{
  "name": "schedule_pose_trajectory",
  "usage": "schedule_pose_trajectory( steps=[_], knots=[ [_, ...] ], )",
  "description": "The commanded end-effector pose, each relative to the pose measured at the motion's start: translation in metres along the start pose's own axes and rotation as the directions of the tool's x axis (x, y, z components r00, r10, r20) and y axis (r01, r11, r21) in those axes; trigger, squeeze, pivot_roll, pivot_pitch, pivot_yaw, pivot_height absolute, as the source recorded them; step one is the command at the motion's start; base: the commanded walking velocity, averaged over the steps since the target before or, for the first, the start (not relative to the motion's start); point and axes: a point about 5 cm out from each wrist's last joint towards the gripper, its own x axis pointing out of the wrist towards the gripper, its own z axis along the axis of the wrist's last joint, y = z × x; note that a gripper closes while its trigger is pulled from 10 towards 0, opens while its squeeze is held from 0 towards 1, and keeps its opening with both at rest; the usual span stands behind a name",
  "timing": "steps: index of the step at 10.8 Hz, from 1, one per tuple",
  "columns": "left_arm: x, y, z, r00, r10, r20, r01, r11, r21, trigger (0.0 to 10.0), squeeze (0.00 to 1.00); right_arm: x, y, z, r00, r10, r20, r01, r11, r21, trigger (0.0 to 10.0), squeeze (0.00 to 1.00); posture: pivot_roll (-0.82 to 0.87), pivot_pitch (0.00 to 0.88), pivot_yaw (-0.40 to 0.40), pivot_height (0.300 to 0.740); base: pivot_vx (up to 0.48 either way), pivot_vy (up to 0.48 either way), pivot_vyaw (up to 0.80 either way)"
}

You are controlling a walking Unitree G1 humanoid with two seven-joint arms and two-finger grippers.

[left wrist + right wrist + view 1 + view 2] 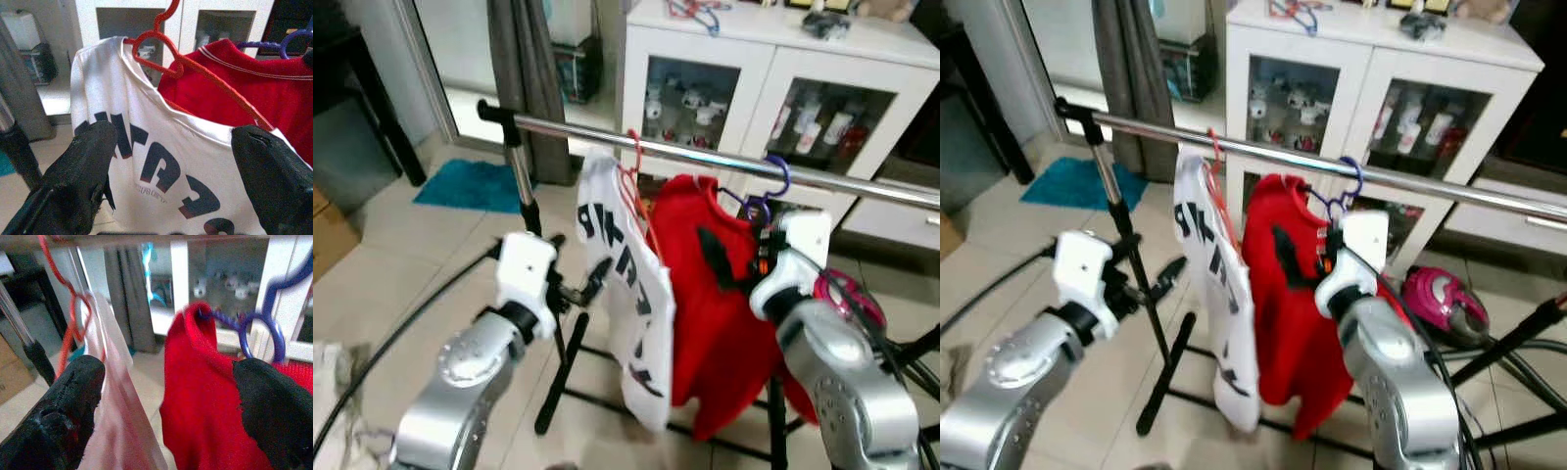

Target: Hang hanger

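A silver clothes rail (705, 157) crosses in front of me at chest height. On it hangs a red hanger (161, 39) carrying a white printed T-shirt (626, 294). Beside it, a purple hanger (264, 328) holds a red shirt (715, 333). My left gripper (579, 264) is open just left of the white T-shirt, its fingers spread wide and pointing at the shirt's printed lettering. My right gripper (739, 250) is open close to the red shirt's collar, below the purple hook, with nothing between its fingers.
Behind the rail stands a white glass-door cabinet (754, 59) with spare hangers (695, 12) on top. A grey curtain (533, 69) and blue mat (470, 184) lie left. The rack's black legs (558, 392) and a pink vacuum (847, 294) are on the floor.
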Motion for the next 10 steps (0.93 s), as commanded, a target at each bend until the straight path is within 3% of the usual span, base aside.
schedule_pose_trajectory(
  steps=[1, 3, 5, 7, 10],
  knots=[
    [0.000, 0.001, 0.006, 1.000, -0.004, 0.018, 0.003, 1.000, 0.020, 10.0, 0.00, 0.003, 0.002, 0.002, 1.000, 0.006, 0.008, -0.006, 1.000, 0.004, 10.0, 1.00, 0.13, 0.038, -0.015, 0.740, 0.000, 0.000, 0.80],
    [-0.001, 0.007, 0.007, 1.000, 0.012, 0.016, -0.012, 1.000, 0.023, 10.0, 0.00, 0.022, 0.009, 0.009, 0.999, 0.016, 0.029, -0.017, 1.000, 0.014, 10.0, 1.00, 0.13, 0.041, -0.007, 0.740, 0.000, 0.000, 0.80],
    [-0.003, 0.001, 0.004, 0.999, -0.033, -0.004, 0.033, 0.998, 0.057, 10.0, 0.00, 0.032, 0.005, 0.018, 0.997, -0.039, 0.064, 0.038, 0.999, 0.011, 10.0, 1.00, 0.15, 0.026, -0.019, 0.740, 0.000, 0.000, 0.80],
    [0.000, 0.010, 0.009, 1.000, -0.001, 0.020, -0.001, 0.997, 0.071, 10.0, 0.00, 0.033, 0.001, 0.019, 0.990, -0.115, 0.082, 0.115, 0.993, -0.002, 10.0, 1.00, 0.14, 0.022, -0.032, 0.740, 0.000, 0.000, 0.00],
    [-0.002, 0.004, 0.007, 0.999, -0.026, 0.028, 0.025, 0.999, 0.036, 10.0, 0.00, 0.029, 0.002, 0.018, 0.992, -0.092, 0.087, 0.095, 0.995, -0.021, 10.0, 1.00, 0.14, 0.013, -0.028, 0.740, 0.309, 0.000, 0.00]
  ],
)
